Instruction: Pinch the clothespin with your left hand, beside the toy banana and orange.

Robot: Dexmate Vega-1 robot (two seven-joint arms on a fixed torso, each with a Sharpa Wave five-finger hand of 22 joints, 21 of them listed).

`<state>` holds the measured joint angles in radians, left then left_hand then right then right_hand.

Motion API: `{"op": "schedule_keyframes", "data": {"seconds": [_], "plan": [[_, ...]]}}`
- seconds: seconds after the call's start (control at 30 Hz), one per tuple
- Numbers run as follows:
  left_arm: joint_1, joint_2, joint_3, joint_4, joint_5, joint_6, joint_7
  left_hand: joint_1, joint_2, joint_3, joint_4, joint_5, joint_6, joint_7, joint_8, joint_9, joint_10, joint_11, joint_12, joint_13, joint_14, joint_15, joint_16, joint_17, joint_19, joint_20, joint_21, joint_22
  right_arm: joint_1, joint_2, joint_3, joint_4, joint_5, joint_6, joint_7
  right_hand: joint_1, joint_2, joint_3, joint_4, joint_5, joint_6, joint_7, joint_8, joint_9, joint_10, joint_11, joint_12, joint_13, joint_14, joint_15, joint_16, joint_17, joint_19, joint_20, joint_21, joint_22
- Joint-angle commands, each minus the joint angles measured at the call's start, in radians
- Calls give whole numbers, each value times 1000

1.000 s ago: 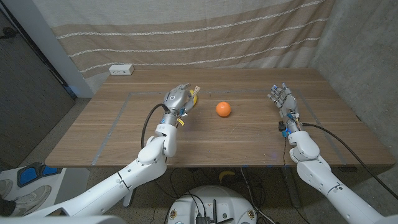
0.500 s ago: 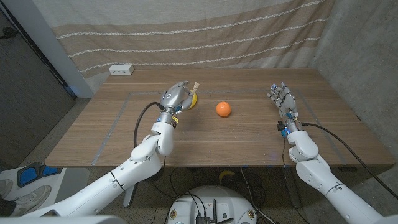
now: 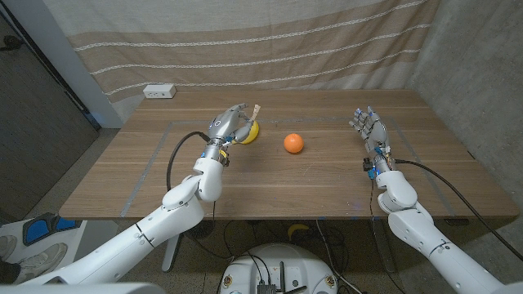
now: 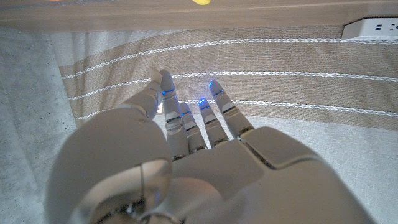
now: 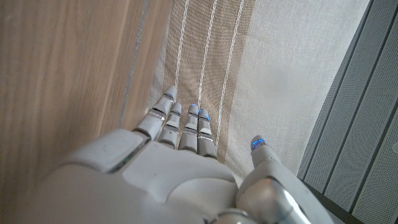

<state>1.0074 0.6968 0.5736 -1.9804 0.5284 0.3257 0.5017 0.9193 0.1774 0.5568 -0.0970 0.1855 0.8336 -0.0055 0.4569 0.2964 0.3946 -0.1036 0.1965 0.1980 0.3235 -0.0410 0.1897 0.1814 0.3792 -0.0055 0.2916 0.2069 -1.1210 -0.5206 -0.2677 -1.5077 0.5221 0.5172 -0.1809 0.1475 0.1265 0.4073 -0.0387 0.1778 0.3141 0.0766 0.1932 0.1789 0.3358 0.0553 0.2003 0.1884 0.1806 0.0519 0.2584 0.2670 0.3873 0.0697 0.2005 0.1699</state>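
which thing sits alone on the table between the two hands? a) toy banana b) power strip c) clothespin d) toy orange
d: in the head view the toy orange sits by itself on the wood between the left hand and the right hand, while the toy banana lies below the raised left hand.

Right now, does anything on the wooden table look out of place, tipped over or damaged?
Nothing looks spilled or damaged. One oddity: the small wooden clothespin is off the table, sticking up from the left hand, which pinches it over the yellow toy banana. The round orange sits alone at mid-table.
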Motion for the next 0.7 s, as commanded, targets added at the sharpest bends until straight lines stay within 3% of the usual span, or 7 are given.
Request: {"op": "schedule_keyframes", "data": {"seconds": [0.03,0.7], "plan": [[8,29,-44,8,-89,-101,-29,-5,6,6,3,6,-1,-7,75,279,-6,2,-2,1,0,-76,-4,3,9,4,6,6,-19,-4,-3,-46,-38,-10,-35,-7,16,-1,-4,-3,11,1,1,4,7,2,-2,4,3,-2,-1,5,8,-1,0,6],[20,73,-123,38,-274,-246,-124,-21,6,12,9,9,-14,-13,98,314,-21,0,-6,1,-20,-67,-8,4,6,5,10,6,-51,-13,-12,-153,-125,-65,-108,-7,15,-1,-6,-3,13,1,1,4,8,0,-3,4,1,-3,-2,5,7,-1,-1,6]]}}
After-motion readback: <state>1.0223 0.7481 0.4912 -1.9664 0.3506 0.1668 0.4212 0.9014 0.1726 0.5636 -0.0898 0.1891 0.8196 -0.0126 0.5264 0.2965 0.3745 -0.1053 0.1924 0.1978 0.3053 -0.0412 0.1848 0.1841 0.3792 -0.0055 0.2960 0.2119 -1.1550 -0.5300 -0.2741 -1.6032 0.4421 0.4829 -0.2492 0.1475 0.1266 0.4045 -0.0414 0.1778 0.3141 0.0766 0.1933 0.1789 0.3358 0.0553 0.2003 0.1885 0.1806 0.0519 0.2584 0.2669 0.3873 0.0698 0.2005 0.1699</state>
